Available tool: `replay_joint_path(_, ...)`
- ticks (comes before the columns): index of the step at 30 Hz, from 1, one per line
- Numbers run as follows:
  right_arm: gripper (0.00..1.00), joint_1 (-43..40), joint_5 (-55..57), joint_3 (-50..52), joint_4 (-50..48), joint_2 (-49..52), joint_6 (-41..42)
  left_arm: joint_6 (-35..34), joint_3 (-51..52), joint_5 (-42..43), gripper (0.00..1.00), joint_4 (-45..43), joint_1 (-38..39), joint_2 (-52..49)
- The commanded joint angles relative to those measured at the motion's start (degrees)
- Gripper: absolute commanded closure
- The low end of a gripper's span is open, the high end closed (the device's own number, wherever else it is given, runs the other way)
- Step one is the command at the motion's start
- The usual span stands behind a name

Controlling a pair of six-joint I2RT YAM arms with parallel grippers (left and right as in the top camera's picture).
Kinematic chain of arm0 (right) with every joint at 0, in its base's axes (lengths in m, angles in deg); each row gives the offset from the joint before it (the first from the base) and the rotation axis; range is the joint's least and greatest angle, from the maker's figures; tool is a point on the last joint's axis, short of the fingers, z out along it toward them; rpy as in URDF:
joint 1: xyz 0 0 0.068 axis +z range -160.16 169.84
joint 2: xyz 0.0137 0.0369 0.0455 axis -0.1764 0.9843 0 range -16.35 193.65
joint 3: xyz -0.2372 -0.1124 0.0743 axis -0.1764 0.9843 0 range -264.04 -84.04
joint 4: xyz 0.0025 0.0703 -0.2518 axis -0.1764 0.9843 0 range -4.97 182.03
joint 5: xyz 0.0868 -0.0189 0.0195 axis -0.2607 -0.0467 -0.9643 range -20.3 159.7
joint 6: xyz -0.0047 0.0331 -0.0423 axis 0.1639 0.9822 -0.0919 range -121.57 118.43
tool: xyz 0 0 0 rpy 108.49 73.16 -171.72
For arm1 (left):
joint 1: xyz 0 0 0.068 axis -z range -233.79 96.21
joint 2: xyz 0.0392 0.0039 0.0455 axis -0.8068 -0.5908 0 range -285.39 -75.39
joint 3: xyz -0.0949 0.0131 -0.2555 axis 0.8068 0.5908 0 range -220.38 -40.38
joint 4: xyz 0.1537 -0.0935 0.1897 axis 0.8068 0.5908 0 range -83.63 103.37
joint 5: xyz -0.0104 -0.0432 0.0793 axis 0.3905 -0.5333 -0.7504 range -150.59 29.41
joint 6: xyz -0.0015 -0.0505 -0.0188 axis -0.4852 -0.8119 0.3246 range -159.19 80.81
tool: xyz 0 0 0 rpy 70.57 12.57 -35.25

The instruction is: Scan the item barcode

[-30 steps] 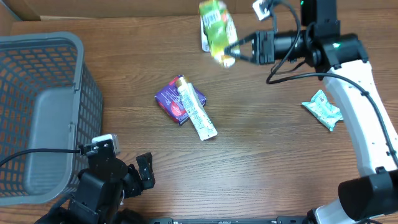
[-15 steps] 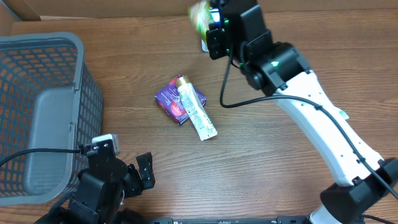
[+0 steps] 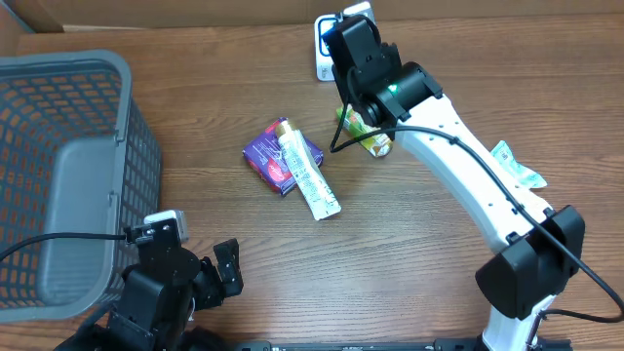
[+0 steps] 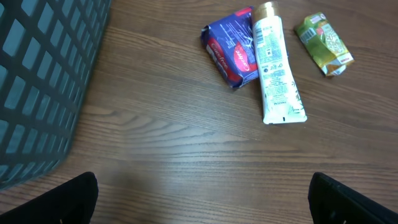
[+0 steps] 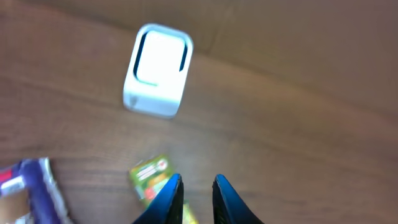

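The counter [image 3: 419,273] carries a grey basket [image 3: 88,60] at the left edge of the overhead view, and the right arm is stretched across the upper middle. The white scanner [image 5: 155,68] stands in the upper left of the right wrist view.

The green packet [image 3: 366,132] lies flat on the counter, gripped by nothing, near the scanner and just below it in the overhead view. Its long axis runs from upper left to lower right there.

In the right wrist view the packet is seen at the lower left, partly hidden behind one finger of the right claw [image 5: 196,180]. That claw's fingers are drawn almost together, with bare wood showing through the slit.

The left claw [image 4: 202,180] is spread wide and empty at the lower left, well apart from the packet, so the right arm is judged the nearer one. A regrasp would probably call for the fingers to be parted and set across the packet's short side.
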Motion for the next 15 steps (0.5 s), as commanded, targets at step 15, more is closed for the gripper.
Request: replay_joint_path(15,0.45,-22.9,-51.3,-1.4,13.5,11.3,-12.0,-1.0,0.2,-0.4,0.00,-0.2,0.2,0.0)
